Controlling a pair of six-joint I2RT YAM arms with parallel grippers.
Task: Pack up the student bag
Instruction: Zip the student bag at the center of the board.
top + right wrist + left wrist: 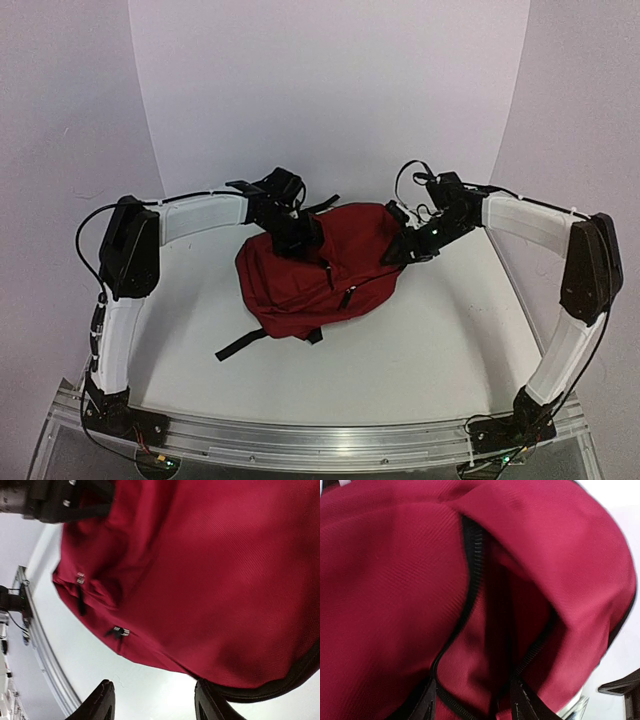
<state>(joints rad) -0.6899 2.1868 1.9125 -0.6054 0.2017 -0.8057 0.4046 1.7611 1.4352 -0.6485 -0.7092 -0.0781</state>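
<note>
The student bag (320, 270), dark red with black zippers, lies in the middle of the white table. My left gripper (295, 235) sits on the bag's top rear. In the left wrist view its fingers (422, 706) stand apart, with a parted black zipper (472, 555) and a fold of red fabric between them (476, 707). My right gripper (410, 245) is at the bag's right edge. It is open (155, 705) over bare table, and one finger (212, 700) lies against the bag's black-trimmed rim (280, 685).
A black strap (240, 345) trails from the bag toward the front left. Two zipper pulls (120, 631) hang on the bag's side. An aluminium rail (320, 440) runs along the near table edge. A white backdrop curves up behind.
</note>
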